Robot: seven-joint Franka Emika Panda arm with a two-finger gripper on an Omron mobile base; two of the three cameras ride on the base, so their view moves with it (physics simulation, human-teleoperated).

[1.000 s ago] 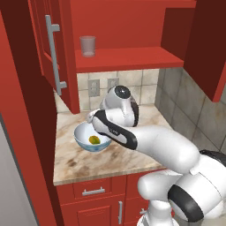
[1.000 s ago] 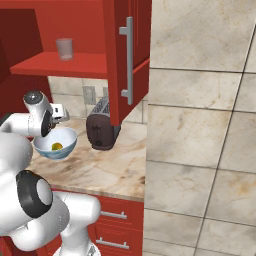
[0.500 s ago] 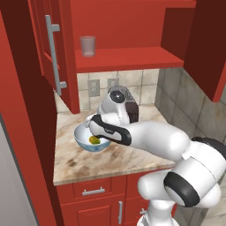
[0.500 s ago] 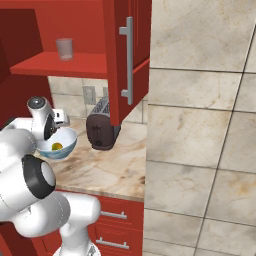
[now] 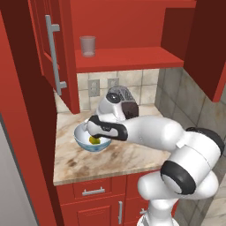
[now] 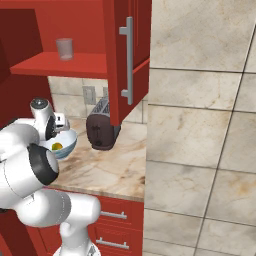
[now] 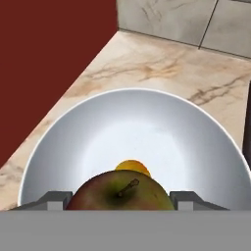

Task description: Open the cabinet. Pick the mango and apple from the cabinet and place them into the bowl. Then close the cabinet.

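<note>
The dark red apple (image 7: 119, 195) sits between my gripper's (image 7: 118, 202) two fingertips (image 7: 55, 199), stem toward the camera, and the gripper is shut on it just above the bowl (image 7: 73, 142). The yellow-green mango (image 7: 132, 166) lies on the bowl's whitish bottom, right behind the apple. In the left base view, my gripper (image 5: 95, 130) hangs low over the pale blue bowl (image 5: 83, 144) with the mango (image 5: 93, 141) showing in it. The bowl (image 6: 68, 143) and mango (image 6: 57, 146) also appear in the right base view. The cabinet (image 5: 126, 58) stands open, both doors swung out.
A clear glass cup (image 5: 88, 45) stands on the cabinet shelf. A dark toaster (image 6: 101, 128) sits on the marble counter (image 5: 110, 161) right of the bowl. The open left door (image 5: 53, 48) hangs over the counter's left end, and the right door (image 6: 127, 55) juts out above the toaster.
The hand has sunk a little toward the bowl with the apple in it, and the arm's elbow has swung forward. Bowl, mango and cabinet doors have stayed put.
</note>
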